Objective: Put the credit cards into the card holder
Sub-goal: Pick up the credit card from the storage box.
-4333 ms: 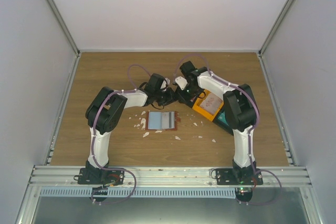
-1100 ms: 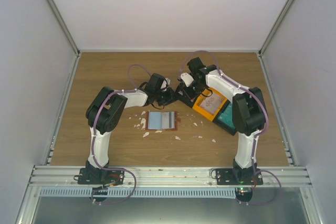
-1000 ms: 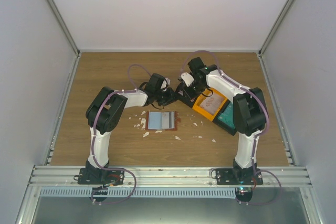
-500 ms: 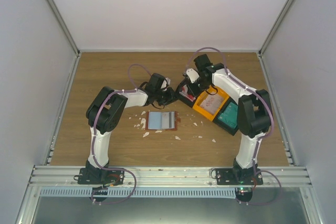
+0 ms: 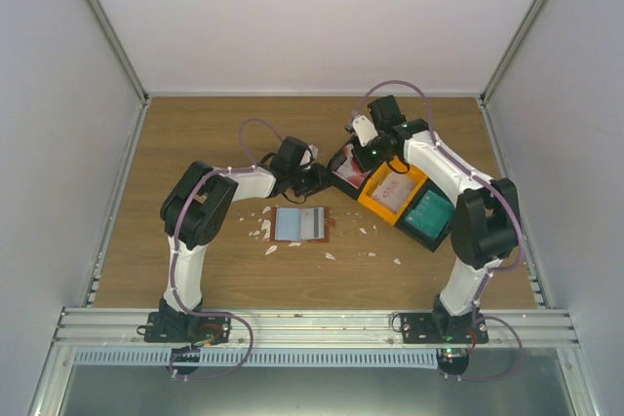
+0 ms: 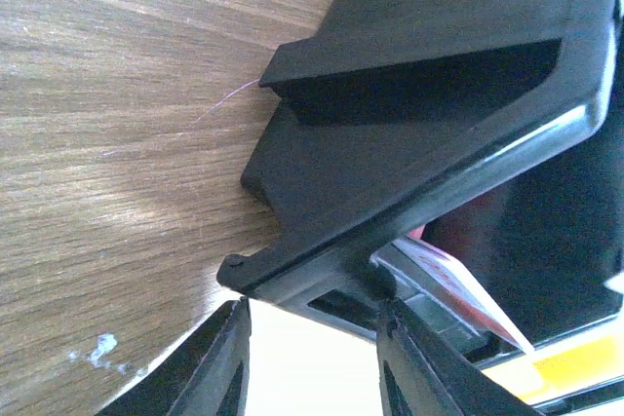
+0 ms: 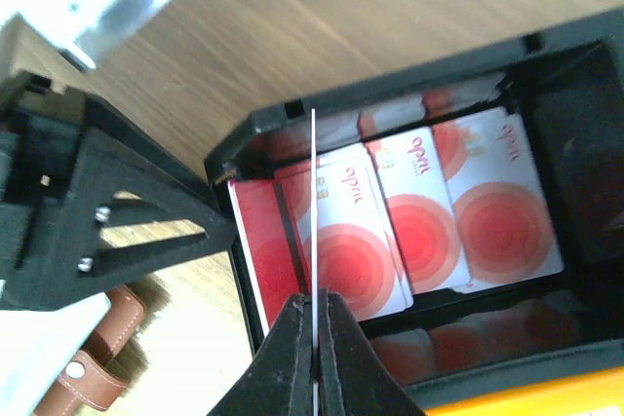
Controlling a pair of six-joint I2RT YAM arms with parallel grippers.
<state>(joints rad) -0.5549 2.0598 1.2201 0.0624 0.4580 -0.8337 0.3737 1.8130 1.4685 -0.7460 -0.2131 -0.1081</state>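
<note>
While the right claw (image 7: 314, 307) clamps it, credit card (image 7: 313, 192): edge-on, long axis running across the tips, over black bin (image 7: 419, 78).
Left claw (image 6: 312, 350): apart.
Desk (image 5: 195, 133): wood grain.
Walls (image 5: 312, 17): white.

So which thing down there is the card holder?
Look at the middle of the wooden table. The small square reddish-brown leather wallet lies open there, pale blue-grey pockets facing up. Unlike the black and orange plastic bins to its right, it is flat.

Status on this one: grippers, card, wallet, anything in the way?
Right gripper shut on one card, edge-on over the black bin. Left gripper open at the bin's rim. Wallet open on the table; left gripper sits between.
</note>
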